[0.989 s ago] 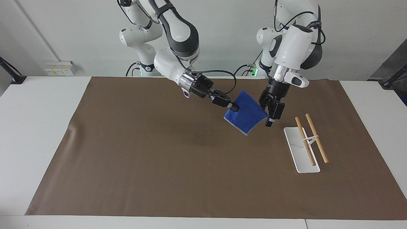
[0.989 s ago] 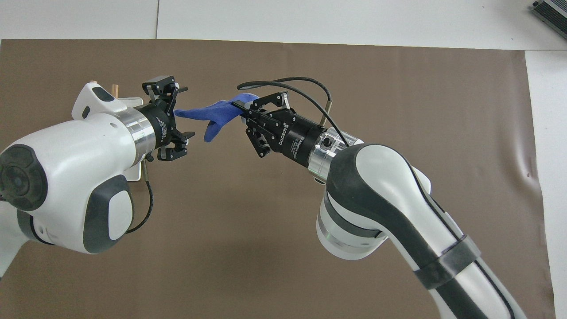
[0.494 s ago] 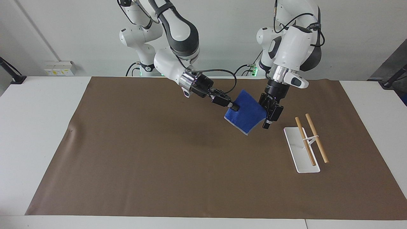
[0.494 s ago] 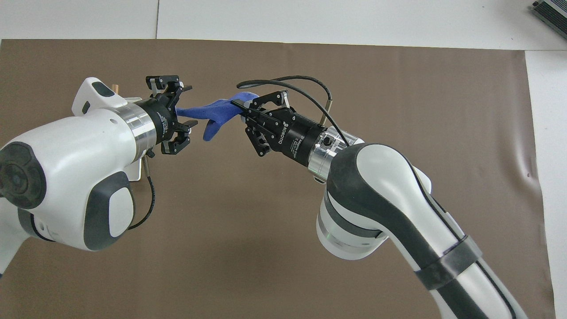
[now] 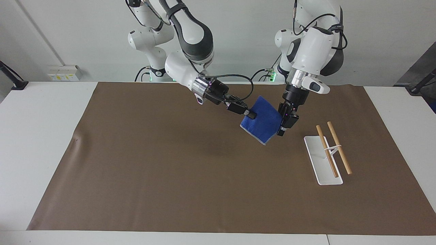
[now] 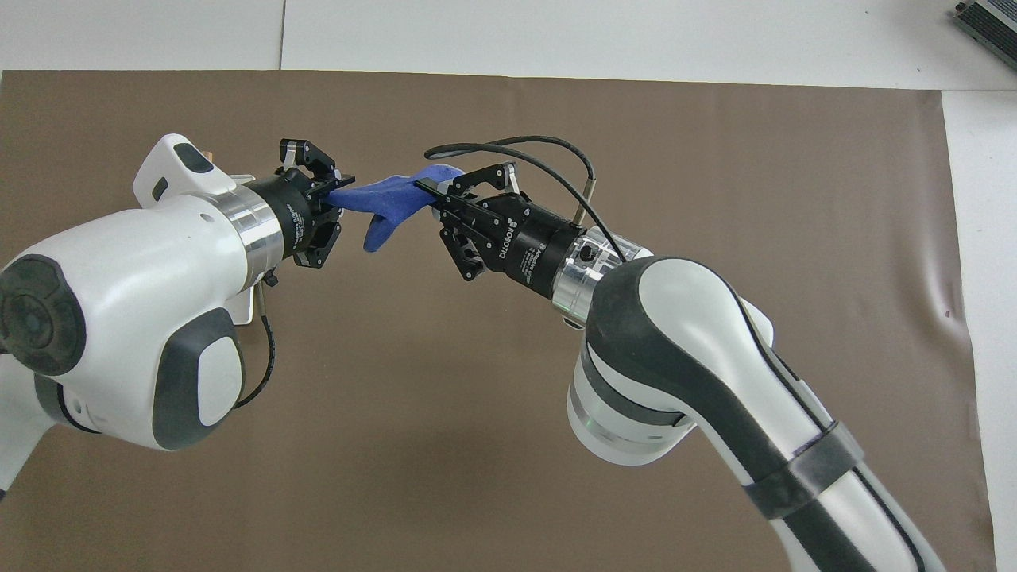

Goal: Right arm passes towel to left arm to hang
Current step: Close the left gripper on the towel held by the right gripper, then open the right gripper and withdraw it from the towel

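While your right hand (image 5: 251,115) clamps the towel (image 5: 263,120) midair over the mat (image 5: 136,163), left hand (image 5: 285,124) is still closing on its corner. Release early and a thin bite slips, towel drops short of the rack (image 5: 327,153).

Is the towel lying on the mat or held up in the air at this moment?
Held up. The towel hangs over the brown mat, pinched by the right gripper, with the left gripper at its other edge.

Both hands raised, right hand (image 5: 251,115) clamped, left hand (image 5: 285,123) still closing.
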### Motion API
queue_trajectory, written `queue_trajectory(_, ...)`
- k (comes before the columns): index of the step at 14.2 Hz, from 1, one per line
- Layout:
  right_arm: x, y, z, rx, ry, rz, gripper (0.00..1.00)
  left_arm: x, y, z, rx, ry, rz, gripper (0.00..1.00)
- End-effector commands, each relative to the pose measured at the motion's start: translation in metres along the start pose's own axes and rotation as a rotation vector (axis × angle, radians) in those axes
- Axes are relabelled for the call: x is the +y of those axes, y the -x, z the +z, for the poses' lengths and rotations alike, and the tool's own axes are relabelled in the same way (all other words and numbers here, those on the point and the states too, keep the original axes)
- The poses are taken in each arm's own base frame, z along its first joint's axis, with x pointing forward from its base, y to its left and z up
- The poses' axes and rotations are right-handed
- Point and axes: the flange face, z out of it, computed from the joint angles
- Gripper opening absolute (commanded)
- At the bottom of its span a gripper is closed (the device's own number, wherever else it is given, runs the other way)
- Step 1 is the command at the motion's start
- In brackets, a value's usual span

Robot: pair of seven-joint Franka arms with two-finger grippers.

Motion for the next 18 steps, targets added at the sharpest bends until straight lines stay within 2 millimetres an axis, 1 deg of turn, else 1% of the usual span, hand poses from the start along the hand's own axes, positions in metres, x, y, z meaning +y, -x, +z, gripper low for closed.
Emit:
queue_trajectory(1, -0.002, 0.001, 0.004, 0.005, -0.02, 0.021, 0.0, 0.005, -0.002, 0.006, -0.017, 0.005, 0.097, 0.0)
queue_trajectory(3, -0.002, -0.001, 0.003, 0.008, -0.02, 0.023, 0.0, 0.005, -0.003, 0.006, -0.016, 0.005, 0.152, 0.0)
queue_trajectory(6, -0.004, -0.005, 0.002, 0.017, -0.018, 0.006, 0.0, 0.004, -0.002, 0.006, -0.017, -0.001, 0.158, 0.0)
queue_trajectory(7, -0.005, -0.004, 0.002, 0.017, -0.016, -0.024, 0.43, 0.004, -0.002, 0.006, -0.017, -0.001, 0.16, 0.0)
queue_trajectory(8, -0.008, -0.006, -0.002, 0.028, -0.023, -0.059, 0.94, 0.004, -0.002, 0.006, -0.017, -0.004, 0.16, 0.0)
queue_trajectory(9, -0.012, -0.005, -0.006, 0.05, -0.03, -0.106, 1.0, 0.004, -0.003, 0.006, -0.016, -0.004, 0.165, 0.0)
queue_trajectory(10, -0.016, -0.006, -0.01, 0.082, -0.026, -0.173, 1.0, 0.004, -0.003, 0.006, -0.016, -0.004, 0.178, 0.0)
queue_trajectory(12, -0.019, -0.008, -0.01, 0.121, 0.028, -0.321, 1.0, 0.005, -0.004, 0.006, -0.015, -0.003, 0.209, 0.0)
queue_trajectory(14, -0.026, -0.012, -0.01, 0.16, 0.113, -0.535, 1.0, 0.004, -0.005, 0.006, -0.014, -0.007, 0.274, 0.0)
queue_trajectory(17, -0.043, -0.037, -0.024, 0.228, 0.223, -0.831, 1.0, 0.008, -0.009, 0.004, -0.007, -0.001, 0.405, 0.0)
queue_trajectory(18, -0.046, -0.048, -0.03, 0.25, 0.27, -0.924, 1.0, 0.008, -0.013, 0.004, -0.003, -0.004, 0.45, 0.0)
